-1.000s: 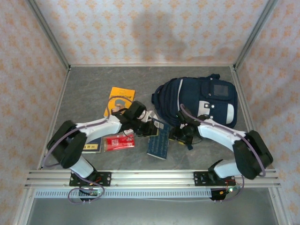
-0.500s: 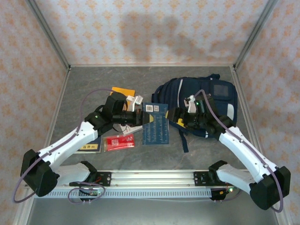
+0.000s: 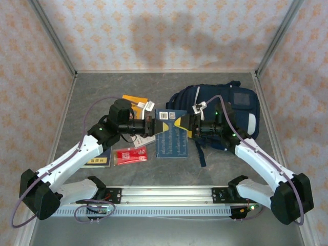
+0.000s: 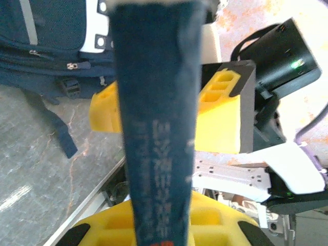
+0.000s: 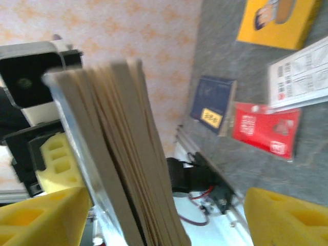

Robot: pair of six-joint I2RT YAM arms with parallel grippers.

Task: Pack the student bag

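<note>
The student bag, dark navy with a white patch, lies flat at the back right; its zips and a strap also show in the left wrist view. A blue book is held roughly flat in the air between the arms. My left gripper is shut on the book's left edge, and its spine runs out from those jaws. My right gripper stands open around the opposite edge. The page edges lie close to one yellow finger, well apart from the other.
On the grey table to the left lie a yellow book, a white leaflet, a red packet and a dark blue booklet. The metal rail runs along the near edge. Patterned walls enclose the other sides.
The blue book has come up off the table into the air in the left gripper. The right arm has risen from beside the bag and brought its open jaws to the book's right edge.
</note>
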